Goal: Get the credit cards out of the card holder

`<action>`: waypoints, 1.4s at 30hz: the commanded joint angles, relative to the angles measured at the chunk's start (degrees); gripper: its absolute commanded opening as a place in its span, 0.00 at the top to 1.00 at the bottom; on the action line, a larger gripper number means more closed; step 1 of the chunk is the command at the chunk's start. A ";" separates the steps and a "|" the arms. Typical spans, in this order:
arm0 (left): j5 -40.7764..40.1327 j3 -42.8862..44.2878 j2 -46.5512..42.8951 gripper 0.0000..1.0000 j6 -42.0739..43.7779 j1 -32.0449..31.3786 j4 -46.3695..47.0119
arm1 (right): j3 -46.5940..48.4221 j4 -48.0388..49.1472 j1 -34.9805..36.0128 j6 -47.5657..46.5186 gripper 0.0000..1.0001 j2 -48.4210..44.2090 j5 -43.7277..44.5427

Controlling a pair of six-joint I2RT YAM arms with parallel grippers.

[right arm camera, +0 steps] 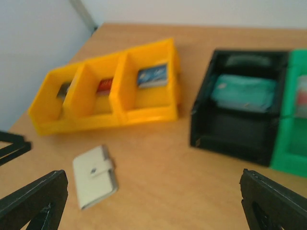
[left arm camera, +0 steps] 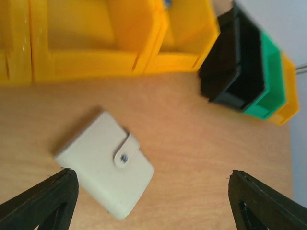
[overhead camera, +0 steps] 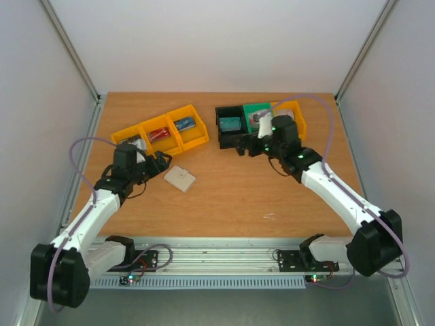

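Note:
The card holder (overhead camera: 179, 178) lies flat and closed on the wooden table, whitish-beige face up, its snap tab (left arm camera: 125, 151) fastened. No credit cards show; they are hidden or out of view. My left gripper (overhead camera: 162, 163) is open and empty, just left of the holder. In the left wrist view the holder (left arm camera: 105, 163) lies nearer the left finger (left arm camera: 43, 201) of the gripper (left arm camera: 151, 203). My right gripper (overhead camera: 240, 147) is open and empty, up and to the right of the holder. In the right wrist view the holder (right arm camera: 94, 176) lies low on the left, near the left finger (right arm camera: 33, 201) of the gripper (right arm camera: 153, 206).
A yellow three-compartment bin (overhead camera: 160, 131) stands behind the holder with small blue, red and grey items inside. A black bin (overhead camera: 229, 124), a green bin (overhead camera: 257, 115) and another yellow bin (overhead camera: 293, 112) stand at the back right, close to the right gripper.

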 commanded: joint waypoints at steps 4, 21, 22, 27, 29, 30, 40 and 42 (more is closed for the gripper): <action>-4.26 -6.70 8.39 0.17 -11.59 -4.81 4.82 | 5.85 -7.39 10.82 4.51 0.04 9.55 2.38; -6.69 -11.80 18.91 0.25 -17.37 -4.40 17.72 | 26.14 -13.16 20.61 9.67 0.20 42.90 -5.03; -6.68 -11.80 19.30 0.27 -17.41 -4.32 18.46 | 27.92 -13.95 20.63 9.63 0.22 44.46 -5.54; -5.43 -11.86 20.92 0.33 -16.97 -4.24 22.55 | 33.62 -17.71 20.59 8.83 0.33 50.58 -8.56; -5.64 -12.11 21.15 0.33 -16.26 -4.29 23.70 | 34.53 -17.95 20.59 8.99 0.35 52.39 -9.83; -5.74 -12.19 21.41 0.34 -16.17 -4.23 24.01 | 34.70 -17.88 20.51 9.30 0.36 53.16 -10.55; -3.10 -12.59 22.54 0.41 -14.95 -4.25 29.50 | 35.61 -16.10 20.63 10.80 0.47 56.44 -18.98; -2.05 -12.56 22.61 0.44 -13.92 -4.25 30.54 | 35.67 -15.84 20.63 11.02 0.50 56.46 -19.71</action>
